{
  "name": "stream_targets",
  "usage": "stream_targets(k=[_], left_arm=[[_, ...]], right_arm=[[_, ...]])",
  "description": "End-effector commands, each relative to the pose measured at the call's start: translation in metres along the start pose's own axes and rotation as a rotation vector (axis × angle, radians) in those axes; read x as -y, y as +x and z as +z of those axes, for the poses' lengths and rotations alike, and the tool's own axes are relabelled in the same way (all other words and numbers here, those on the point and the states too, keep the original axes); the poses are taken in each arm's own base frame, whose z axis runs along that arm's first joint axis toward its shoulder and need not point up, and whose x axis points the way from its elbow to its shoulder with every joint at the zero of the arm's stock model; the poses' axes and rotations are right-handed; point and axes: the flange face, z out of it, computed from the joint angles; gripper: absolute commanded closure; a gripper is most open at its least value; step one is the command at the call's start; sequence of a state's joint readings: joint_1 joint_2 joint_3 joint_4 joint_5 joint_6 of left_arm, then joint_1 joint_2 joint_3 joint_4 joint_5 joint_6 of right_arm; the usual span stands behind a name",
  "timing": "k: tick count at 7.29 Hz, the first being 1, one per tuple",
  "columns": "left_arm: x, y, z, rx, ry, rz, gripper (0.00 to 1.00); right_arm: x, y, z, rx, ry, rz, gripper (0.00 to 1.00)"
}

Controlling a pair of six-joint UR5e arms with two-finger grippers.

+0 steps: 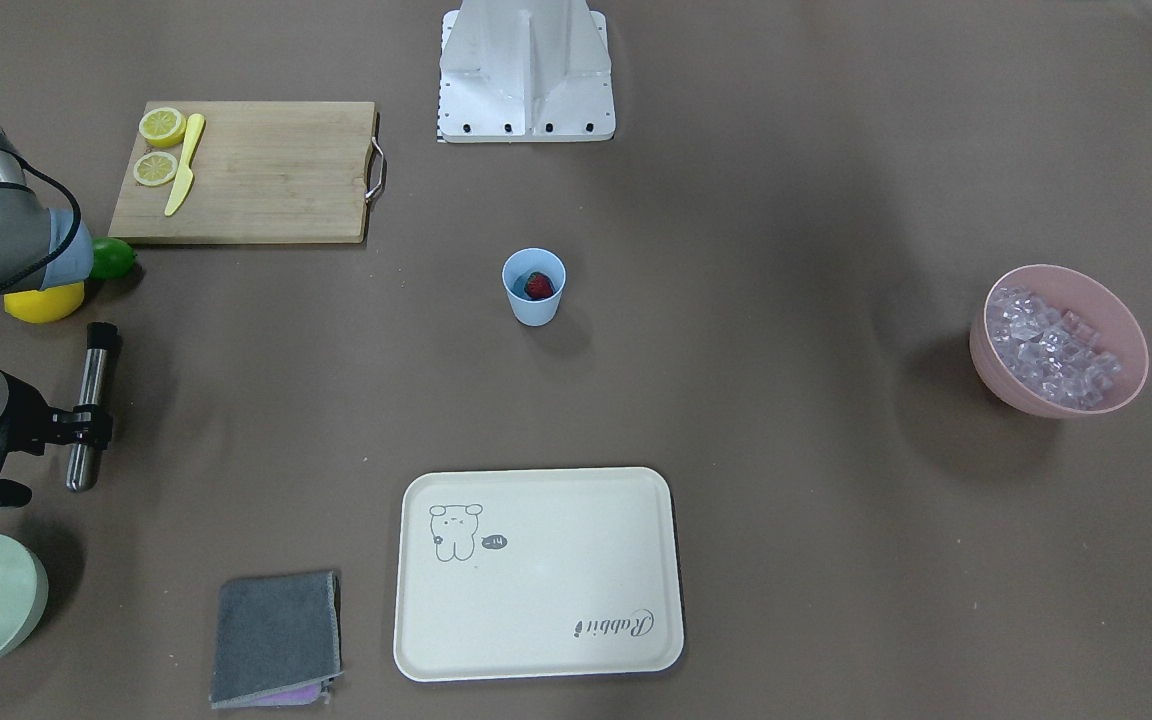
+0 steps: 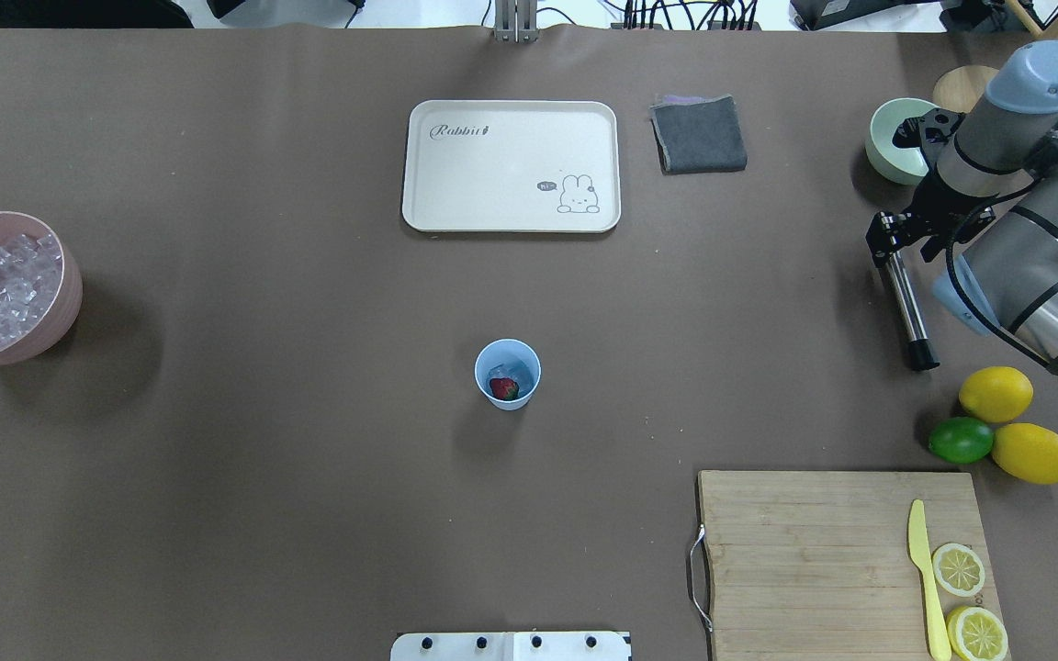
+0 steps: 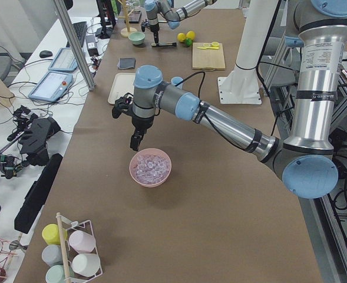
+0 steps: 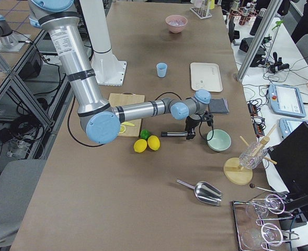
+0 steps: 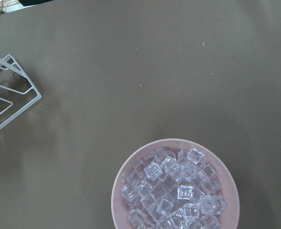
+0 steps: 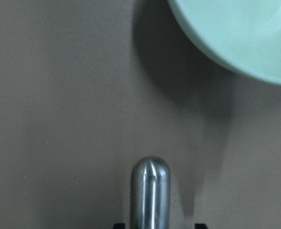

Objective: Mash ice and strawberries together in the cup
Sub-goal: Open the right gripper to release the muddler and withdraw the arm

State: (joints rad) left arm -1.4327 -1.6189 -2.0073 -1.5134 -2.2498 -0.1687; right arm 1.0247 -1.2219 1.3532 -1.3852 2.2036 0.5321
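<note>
The light blue cup (image 1: 534,300) stands mid-table with one red strawberry (image 1: 538,285) inside; both also show in the overhead view, the cup (image 2: 508,353) and the strawberry (image 2: 503,387). The ice (image 1: 1051,350) fills a pink bowl (image 1: 1016,395), seen from above in the left wrist view (image 5: 173,195). My left gripper (image 3: 135,146) hangs just above that bowl's far rim; it is open. My right gripper (image 2: 894,246) is opening around a steel muddler (image 2: 907,308), lying on the table near the pale green bowl (image 2: 887,151).
A cutting board (image 2: 804,551) with two lemon halves and a yellow knife (image 2: 922,574) lies near the right arm. Two lemons (image 2: 996,393) and a lime (image 2: 961,440) sit beside it. A cream tray (image 2: 511,165) and grey cloth (image 2: 699,135) lie on the far side.
</note>
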Motion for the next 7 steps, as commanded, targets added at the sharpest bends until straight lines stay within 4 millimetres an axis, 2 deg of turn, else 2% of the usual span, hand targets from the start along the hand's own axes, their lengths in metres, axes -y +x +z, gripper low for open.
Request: stream_targets(k=[1,2,3,4,5,6,7], left_arm=[[0.0,0.003,-0.004,-0.002,0.006,-0.006,0.03],[0.0,0.003,-0.003,-0.003,0.003,-0.008,0.03],[0.001,0.0,0.002,-0.005,-0.011,-0.011,0.03],[0.001,-0.003,0.005,-0.004,-0.051,-0.025,0.03],[0.004,-0.015,-0.001,0.006,-0.079,-0.028,0.03],[0.02,-0.033,-0.015,0.019,-0.115,-0.047,0.03],[0.028,-0.059,-0.021,-0.014,-0.158,-0.049,0.03]], right_arm=[[-0.004,-0.006,-0.015,0.028,0.016,-0.006,0.0],[-0.012,0.003,-0.051,0.076,0.053,0.0,0.0],[-0.027,0.041,-0.096,0.124,0.109,0.028,0.0],[-0.038,0.068,-0.126,0.137,0.16,0.036,0.0],[-0.057,0.113,-0.142,0.122,0.195,0.018,0.0],[-0.077,0.17,-0.156,0.139,0.21,0.0,0.0],[-0.103,0.219,-0.166,0.147,0.223,-0.011,0.0]])
